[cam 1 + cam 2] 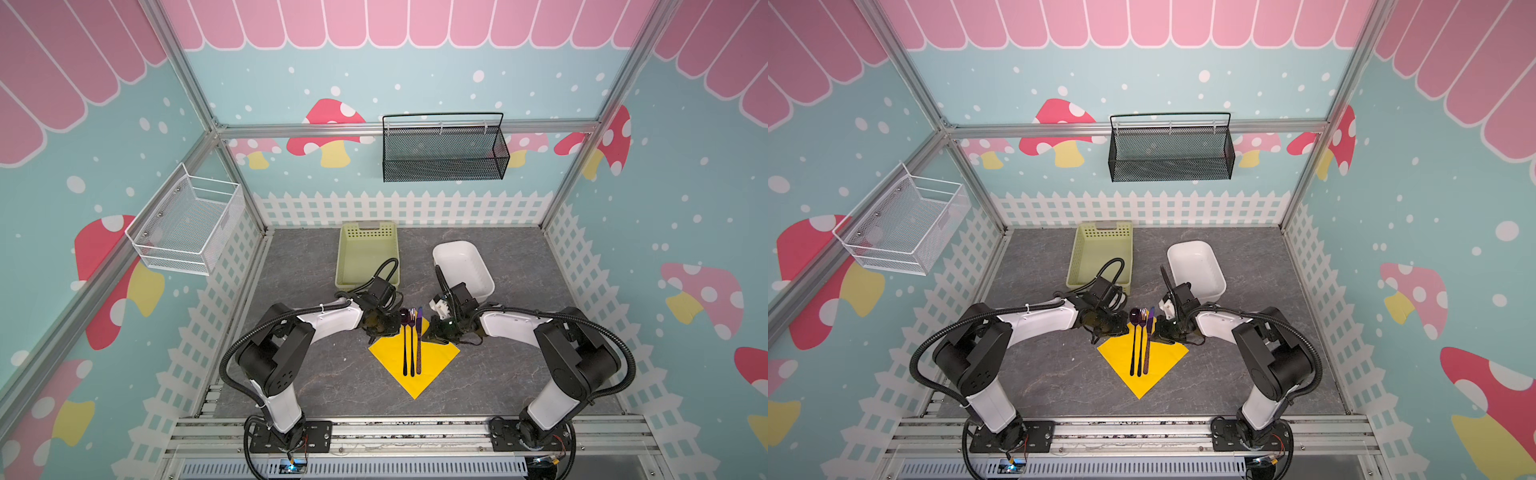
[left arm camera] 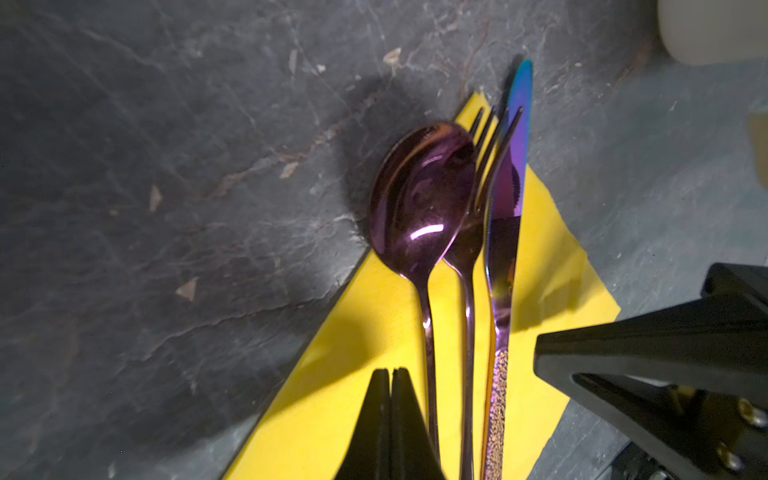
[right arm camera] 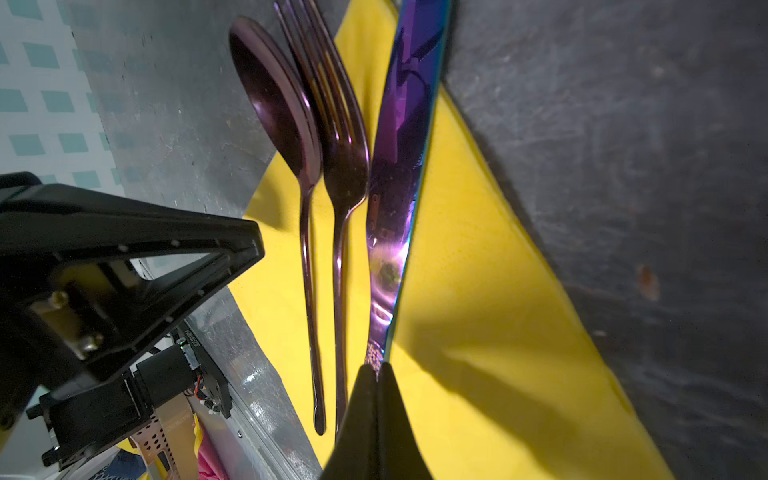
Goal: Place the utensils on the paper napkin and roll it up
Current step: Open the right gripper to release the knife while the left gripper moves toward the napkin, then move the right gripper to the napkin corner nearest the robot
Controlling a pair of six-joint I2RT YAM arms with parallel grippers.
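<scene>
Left end effector [image 2: 390, 374], tips pressed together, sits low at the upper-left edge of the yellow paper napkin [image 1: 436, 353]. The napkin lies as a diamond on the grey surface [image 1: 316, 365], lower centre in both top views. On it lie the spoon [image 1: 404, 349], fork [image 1: 412, 349] and knife [image 1: 419, 345], side by side, their heads reaching past its top corner. Right end effector [image 3: 377, 368], tips likewise pressed together, is just beside the knife.

The paper napkin [image 1: 436, 361] is plain yellow, the spoon [image 2: 419, 195] and fork [image 2: 463, 253] glossy purple, the knife [image 2: 509, 178] purple-to-blue with a speckled handle, the counter [image 2: 166, 166] veined grey.
</scene>
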